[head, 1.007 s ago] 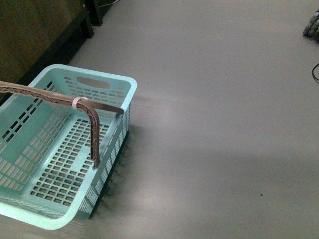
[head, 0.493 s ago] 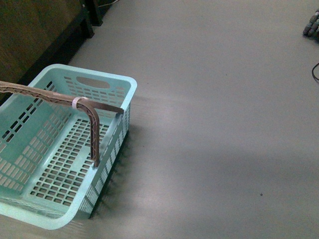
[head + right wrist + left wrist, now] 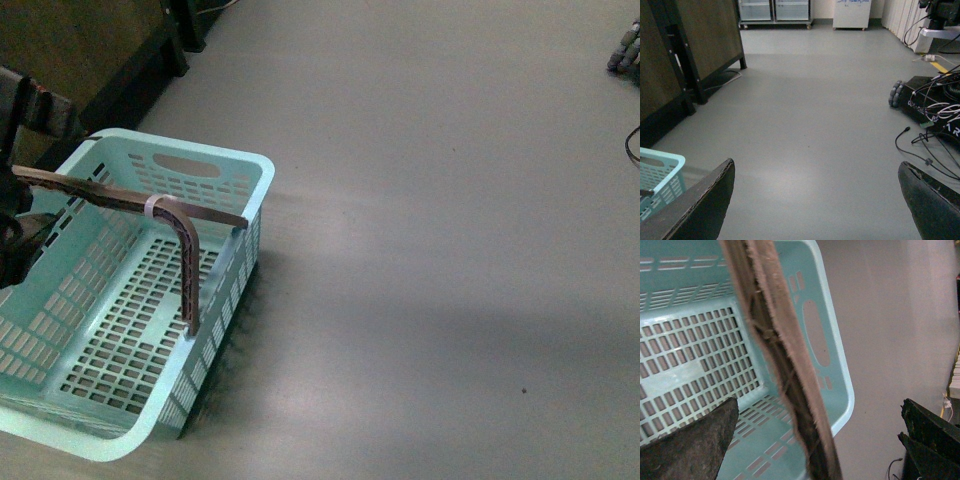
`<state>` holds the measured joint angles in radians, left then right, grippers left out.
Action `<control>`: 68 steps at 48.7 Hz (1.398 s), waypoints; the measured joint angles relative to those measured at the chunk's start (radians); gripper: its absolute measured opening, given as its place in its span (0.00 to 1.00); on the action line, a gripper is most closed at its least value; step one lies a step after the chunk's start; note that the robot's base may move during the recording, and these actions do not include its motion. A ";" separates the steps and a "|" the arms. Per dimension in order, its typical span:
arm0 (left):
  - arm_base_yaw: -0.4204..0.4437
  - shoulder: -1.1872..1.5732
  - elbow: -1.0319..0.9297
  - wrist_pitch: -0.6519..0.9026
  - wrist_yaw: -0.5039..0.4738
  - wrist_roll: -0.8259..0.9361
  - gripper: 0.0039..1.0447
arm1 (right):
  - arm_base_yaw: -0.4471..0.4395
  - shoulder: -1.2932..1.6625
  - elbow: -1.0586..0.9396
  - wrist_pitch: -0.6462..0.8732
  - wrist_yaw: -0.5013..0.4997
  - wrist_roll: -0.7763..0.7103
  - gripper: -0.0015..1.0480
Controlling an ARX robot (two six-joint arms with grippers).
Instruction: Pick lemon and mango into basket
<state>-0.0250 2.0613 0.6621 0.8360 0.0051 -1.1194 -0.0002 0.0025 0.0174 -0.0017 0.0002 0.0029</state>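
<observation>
Grey, smooth flooring runs under everything, dull and evenly lit. Closest in, the left jaws stand wide apart in the left wrist view. Their dark fingers sit at either side of the picture, clamped on nothing. A brownish-mauve curved handle runs through the gap between them; whether it touches either finger cannot be told. In the front view the left arm shows as a dark shape at the picture's left edge, just above that handle's outer end.

The handle belongs to a light teal rectangular plastic basket with slotted walls and base. It sits on the floor ahead and to the robot's left, with its slotted base in plain sight. A pale band wraps the handle where it bends down toward the basket's long wall.

The right jaws are spread just as wide, their blunt black fingers framing bare floor and holding nothing. Only a teal corner of the basket shows at the edge of the right wrist view.

Further out, a dark brown wooden cabinet on a black frame stands behind the basket. A black wheeled base with loose black cables lies off to the right. A white cabinet stands at the far wall.
</observation>
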 joint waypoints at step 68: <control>-0.140 -0.766 -0.188 -0.300 -0.067 -0.327 0.04 | 0.000 0.000 0.000 0.000 0.000 0.000 0.92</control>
<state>-0.1646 1.2957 0.4736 0.5362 -0.0620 -1.4467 -0.0002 0.0025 0.0174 -0.0017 0.0002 0.0029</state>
